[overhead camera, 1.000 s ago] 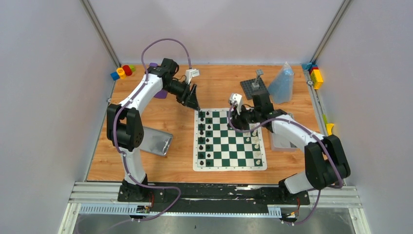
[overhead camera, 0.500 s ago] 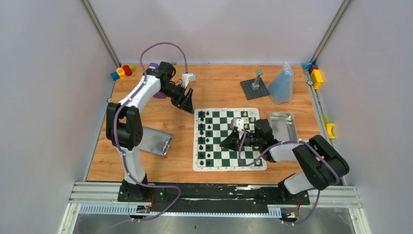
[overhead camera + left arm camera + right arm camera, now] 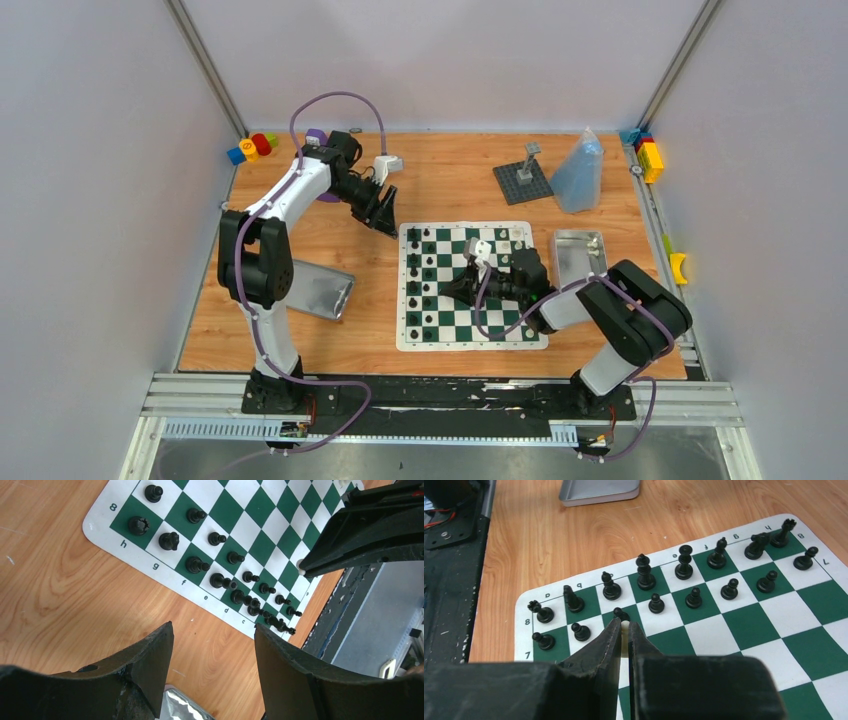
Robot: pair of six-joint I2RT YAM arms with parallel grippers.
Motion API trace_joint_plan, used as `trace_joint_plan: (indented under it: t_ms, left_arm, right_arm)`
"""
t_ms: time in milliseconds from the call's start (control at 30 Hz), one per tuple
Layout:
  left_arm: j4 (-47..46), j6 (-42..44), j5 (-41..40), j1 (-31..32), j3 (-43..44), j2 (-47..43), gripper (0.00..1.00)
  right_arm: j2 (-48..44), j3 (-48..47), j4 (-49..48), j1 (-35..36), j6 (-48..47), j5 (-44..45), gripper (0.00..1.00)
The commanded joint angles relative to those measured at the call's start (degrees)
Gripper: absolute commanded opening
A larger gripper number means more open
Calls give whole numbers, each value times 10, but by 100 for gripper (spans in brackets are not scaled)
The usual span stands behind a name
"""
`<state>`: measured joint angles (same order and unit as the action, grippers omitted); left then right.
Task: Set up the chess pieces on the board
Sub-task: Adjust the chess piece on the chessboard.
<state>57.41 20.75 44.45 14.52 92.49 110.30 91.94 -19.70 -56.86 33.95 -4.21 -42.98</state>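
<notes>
Placing step: right end effector point(image 3: 624, 626) clamped on white piece point(image 3: 301, 570), black pawns point(image 3: 655, 603) just ahead; left end effector point(image 3: 212, 640) apart, empty. Next, likely: set it upright.

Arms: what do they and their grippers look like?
The left arm and right arm have white links, black joints and a looping purple cable each. The left gripper and right gripper each have two black, tapered fingers.

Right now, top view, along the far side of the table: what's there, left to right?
left blocks → left gripper → studded plate → blue bag → right blocks
</notes>
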Motion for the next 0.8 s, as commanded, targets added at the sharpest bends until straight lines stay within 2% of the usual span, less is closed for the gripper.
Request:
trace_joint_plan:
  t_ms: [0, 167, 467, 767]
  left_arm:
    - [-13, 7, 10, -2, 1, -31, 69]
    - [-14, 7, 8, -2, -1, -30, 69]
    - [-16, 6, 4, -2, -3, -32, 69]
    - [-19, 4, 6, -2, -6, -35, 69]
  right_arm:
    - [23, -21, -30, 5, 39, 43, 9]
    - [19, -7, -44, 7, 39, 54, 13]
    - [36, -56, 81, 6, 39, 100, 16]
    - [27, -59, 103, 5, 30, 118, 17]
